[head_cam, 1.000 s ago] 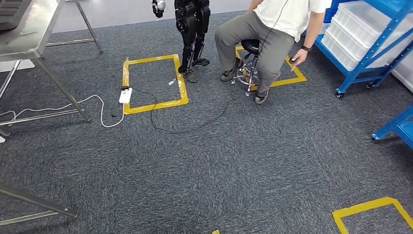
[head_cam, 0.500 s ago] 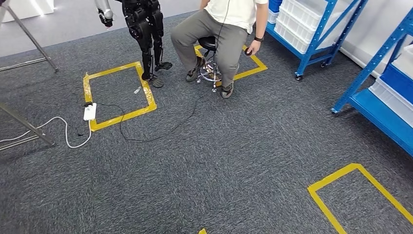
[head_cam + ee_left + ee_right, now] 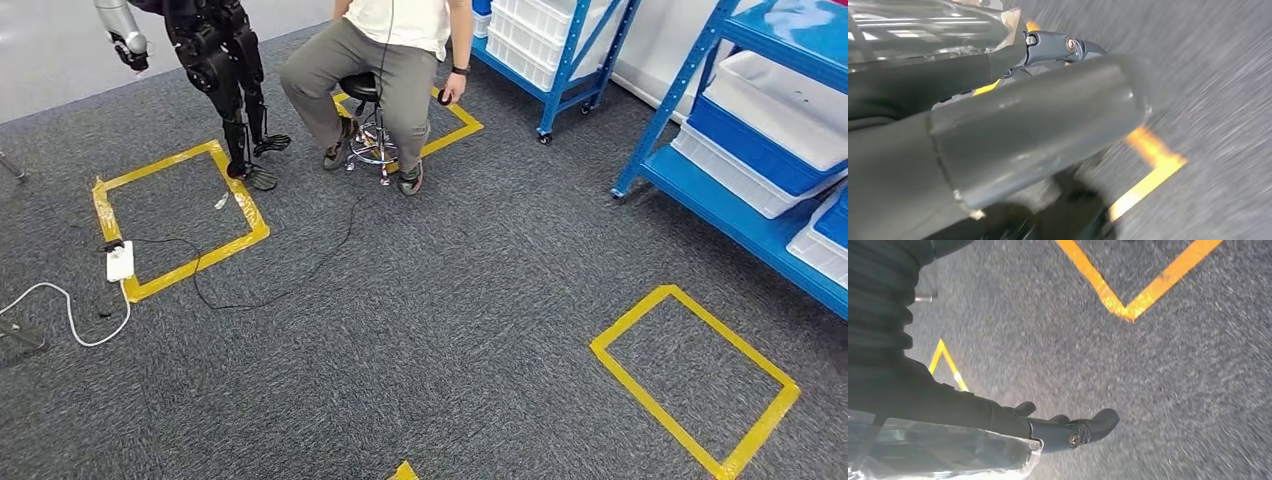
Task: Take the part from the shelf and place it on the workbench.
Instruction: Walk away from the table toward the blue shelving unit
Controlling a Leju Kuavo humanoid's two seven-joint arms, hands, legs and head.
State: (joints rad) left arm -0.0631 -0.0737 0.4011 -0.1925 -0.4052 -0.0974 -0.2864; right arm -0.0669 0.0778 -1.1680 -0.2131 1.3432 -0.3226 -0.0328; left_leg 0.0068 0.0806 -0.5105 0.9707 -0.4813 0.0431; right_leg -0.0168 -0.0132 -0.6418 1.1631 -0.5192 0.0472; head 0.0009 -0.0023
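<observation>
Facing the blue metal shelf point(image 3: 745, 215) at right of frame.
Square up before reaching; right hand point(image 3: 1068, 432) spread, empty; left hand point(image 3: 1058, 45) unclear.

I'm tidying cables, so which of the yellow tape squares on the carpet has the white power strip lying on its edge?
The left square, beside the standing black robot. The white power strip lies on its near corner; the right square and the one under the stool have none.
</observation>
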